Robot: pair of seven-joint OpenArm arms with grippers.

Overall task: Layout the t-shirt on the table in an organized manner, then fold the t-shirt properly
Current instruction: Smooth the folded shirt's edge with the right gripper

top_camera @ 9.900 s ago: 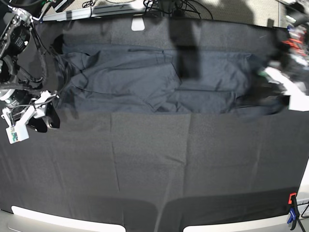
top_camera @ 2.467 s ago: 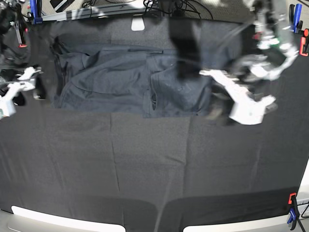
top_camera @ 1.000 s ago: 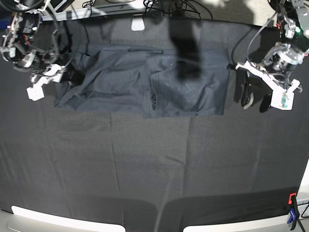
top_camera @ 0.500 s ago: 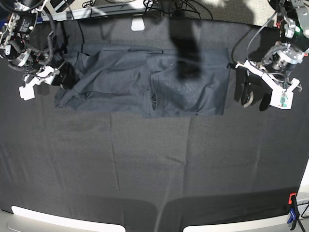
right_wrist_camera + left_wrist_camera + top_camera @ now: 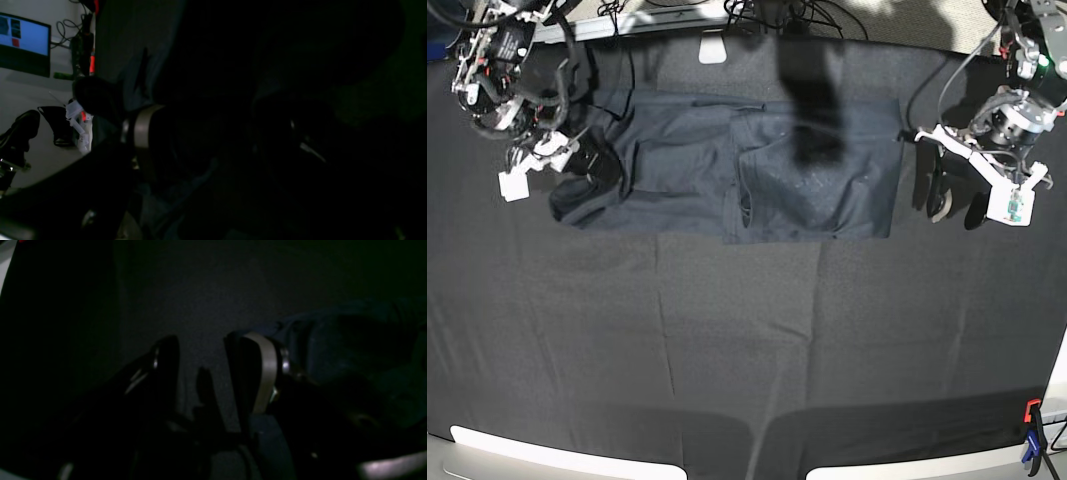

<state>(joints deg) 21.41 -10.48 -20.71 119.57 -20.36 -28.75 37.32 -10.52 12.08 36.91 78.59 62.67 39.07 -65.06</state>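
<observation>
T-shirt [image 5: 747, 170] lying at the far middle of the table [image 5: 747, 340], partly folded: right half squared off with a straight edge toward the left gripper, near-side hem running in a nearly straight line, other end still bunched and wrinkled. Dark shadow band crossing the shirt from the far edge.

Left gripper [image 5: 954, 205] parked just beside the shirt's squared edge, apart from it, jaws spread, nothing between them; bare table showing through the gap in the left wrist view [image 5: 201, 350], shirt [image 5: 350, 350] off to one side.

Right gripper [image 5: 592, 160] down at the bunched end of the shirt, jaws spread wide. Dim folds of shirt [image 5: 140, 66] around the fingers [image 5: 143, 130] in the right wrist view; too dark to tell whether any cloth is caught.

Orange and blue clamp [image 5: 1032, 440] at the near corner.
</observation>
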